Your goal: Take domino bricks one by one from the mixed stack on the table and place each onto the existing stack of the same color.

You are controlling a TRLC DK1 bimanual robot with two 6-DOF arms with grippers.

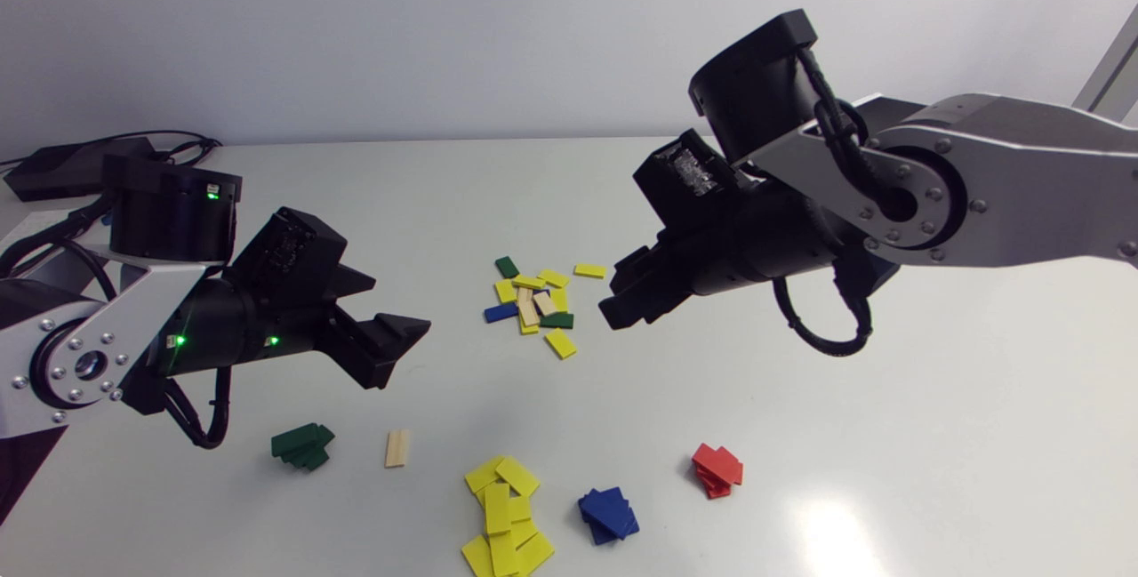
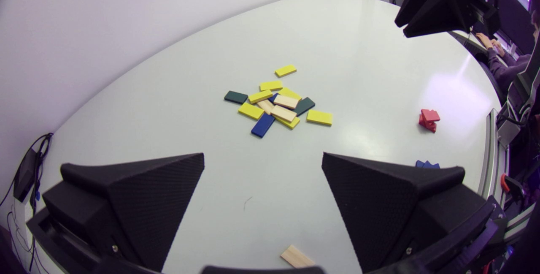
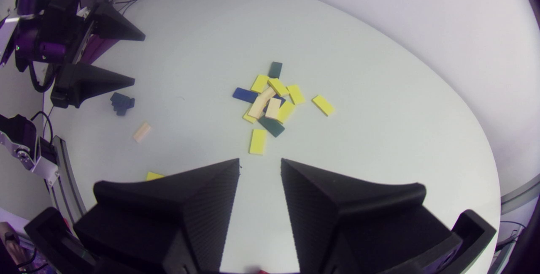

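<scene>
Right pincer [image 1: 613,292]: fingers parted narrowly, empty, hanging just beside the mixed pile [image 1: 533,301] at the middle of the table [image 1: 889,435]. Left pincer [image 1: 400,301]: spread wide, empty, on the pile's other side.

Judgement: a pick is pending. The loose yellow brick [image 1: 560,343] on the pile's near fringe looks easiest. It belongs on the yellow stack [image 1: 504,515] at the near edge, beside the blue stack [image 1: 609,515]. The surface is pale, smooth and glossy.

1 mixed pile [image 1: 533,301], 4 clr stacks [image 1: 302,445], 1 loose wood brick [image 1: 397,448].
</scene>
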